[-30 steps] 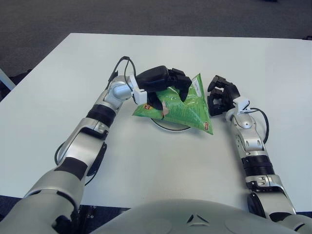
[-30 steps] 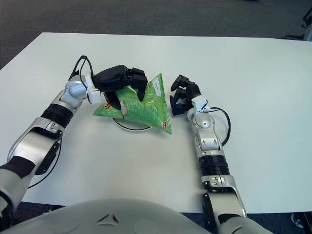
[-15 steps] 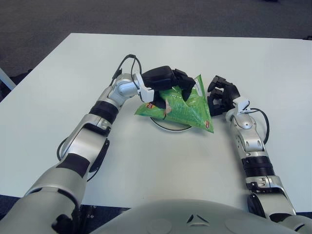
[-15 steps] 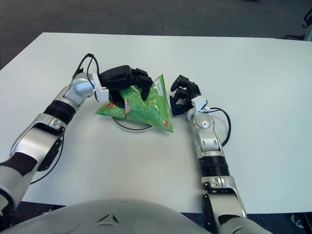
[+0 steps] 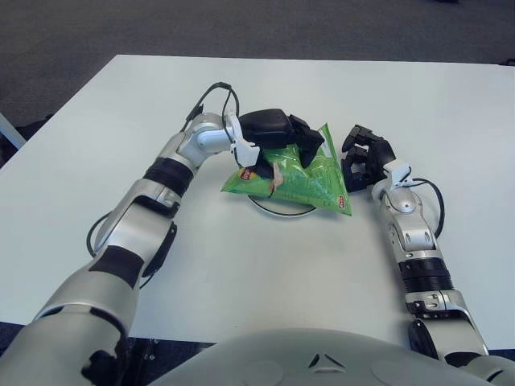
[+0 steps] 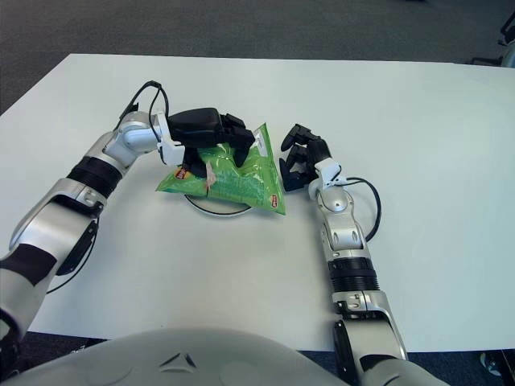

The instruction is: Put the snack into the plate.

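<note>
A green snack bag (image 5: 310, 183) lies across a white plate with a dark rim (image 5: 282, 212) in the middle of the table. It covers most of the plate. My left hand (image 5: 299, 147) reaches in from the left, with its black fingers curled over the bag's upper edge. My right hand (image 5: 364, 157) shows just right of the bag's top corner, fingers curled and holding nothing.
The white table (image 5: 241, 273) stretches around the plate on all sides. Dark carpet (image 5: 241, 24) lies beyond its far edge. A black cable (image 5: 211, 95) loops above my left wrist, and another (image 5: 434, 193) runs beside my right forearm.
My left arm has pushed further forward and right, and the bag has settled lower over the plate, shifting slightly right. The right hand has stayed in place.
</note>
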